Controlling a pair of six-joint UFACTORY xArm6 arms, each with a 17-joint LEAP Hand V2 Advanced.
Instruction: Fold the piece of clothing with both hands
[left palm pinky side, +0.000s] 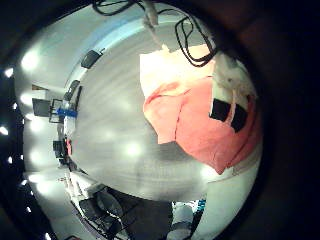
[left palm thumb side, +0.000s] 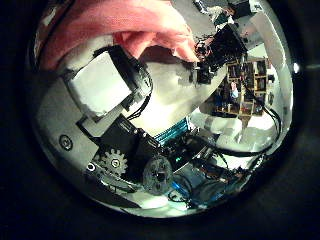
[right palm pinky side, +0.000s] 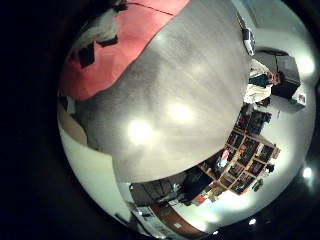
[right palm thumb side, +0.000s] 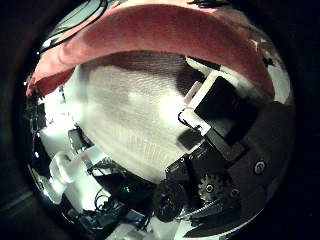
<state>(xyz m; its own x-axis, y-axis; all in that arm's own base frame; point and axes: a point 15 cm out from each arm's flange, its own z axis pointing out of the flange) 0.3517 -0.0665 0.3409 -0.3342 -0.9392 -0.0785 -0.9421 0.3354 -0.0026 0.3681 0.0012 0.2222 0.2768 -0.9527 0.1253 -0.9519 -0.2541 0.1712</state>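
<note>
the pink garment lies mostly on the grey tabletop, the left hand and right hand (fingers curled into its cloth) holding an edge up — seemingly to carry it over for a fold.

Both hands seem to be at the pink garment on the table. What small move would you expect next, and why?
Probably lift and carry the held edge over the rest of the garment. The pink garment lies on the grey table, and fingers sit on its cloth. In the right thumb side view its edge arches raised above the table, which suggests a grasp, though how either hand's fingers close isn't clear.
</note>
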